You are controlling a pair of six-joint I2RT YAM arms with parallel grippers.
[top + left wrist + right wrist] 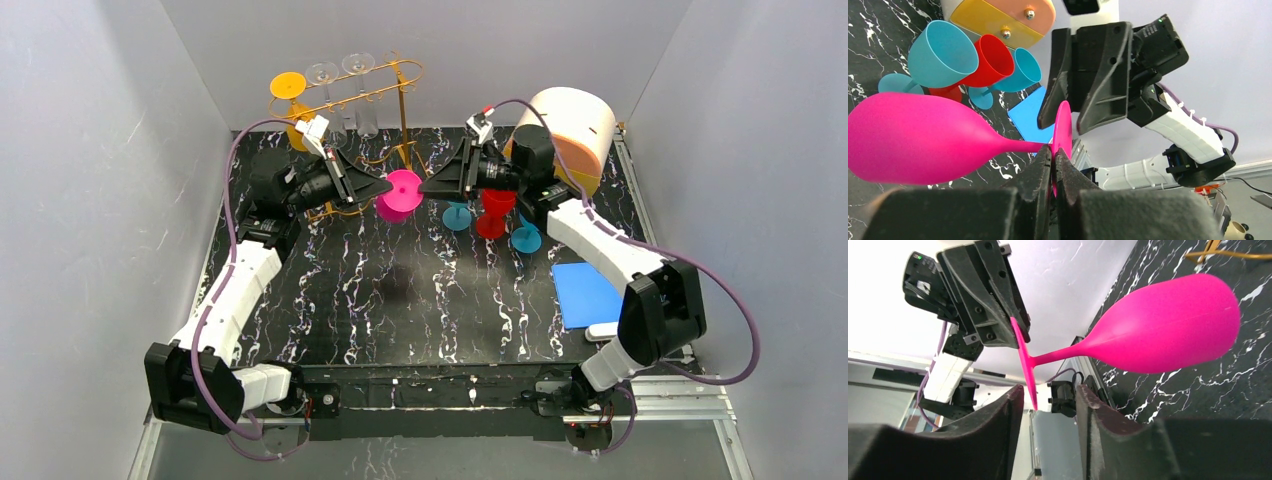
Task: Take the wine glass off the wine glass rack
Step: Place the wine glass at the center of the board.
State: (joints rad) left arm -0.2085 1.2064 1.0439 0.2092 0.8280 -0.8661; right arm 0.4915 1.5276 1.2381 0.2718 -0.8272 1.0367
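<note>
The pink wine glass (399, 196) hangs in the air upside down, in front of the gold wine glass rack (372, 92). My left gripper (1053, 156) is shut on the rim of its round foot (1063, 125), and the bowl (913, 140) points down to the table. My right gripper (1048, 396) is open, and the right edge of the foot (1026, 362) reaches in between its two fingers. The bowl also shows in the right wrist view (1173, 322). In the top view the two grippers meet tip to tip at the glass (385, 187) (428, 187).
Two clear glasses (340, 68) and an orange one (288, 86) hang on the rack. A red glass (495, 212) and two teal glasses (457, 216) stand at the back right, before a round cream and orange container (572, 122). A blue pad (585, 293) lies at the right.
</note>
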